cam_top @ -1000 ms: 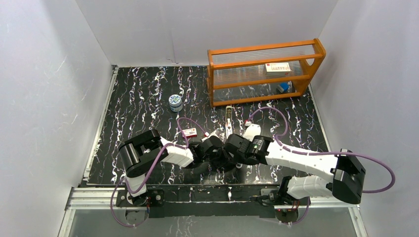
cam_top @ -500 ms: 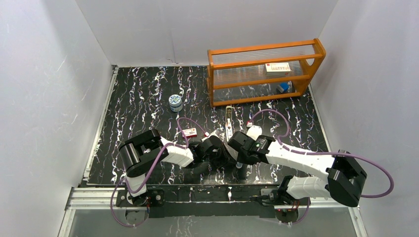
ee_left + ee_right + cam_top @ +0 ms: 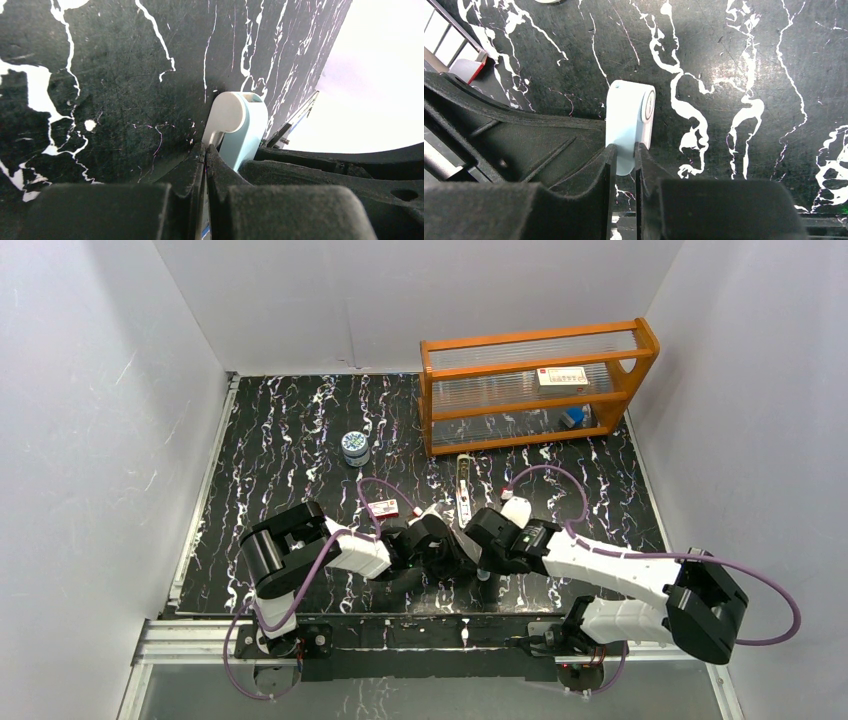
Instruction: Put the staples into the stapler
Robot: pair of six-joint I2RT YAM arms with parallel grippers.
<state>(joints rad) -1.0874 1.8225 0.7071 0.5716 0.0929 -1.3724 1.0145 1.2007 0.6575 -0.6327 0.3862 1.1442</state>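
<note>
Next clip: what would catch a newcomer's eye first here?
The right gripper and left gripper meet nose to nose at the near middle of the table, the right shut on a light-blue piece, the left shut close beside it. Next, the orange rack at the far right.

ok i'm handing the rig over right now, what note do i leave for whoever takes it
Left gripper: jaws shut, tips at the white end of the light-blue piece; whether they truly pinch it is unclear.
Right gripper: jaws shut on the light-blue piece.
Stapler: lying in front of the orange rack, in neither gripper.
Staples: not made out in any view.
Done: no loading to be seen.
Left: get the staples into the stapler.
</note>
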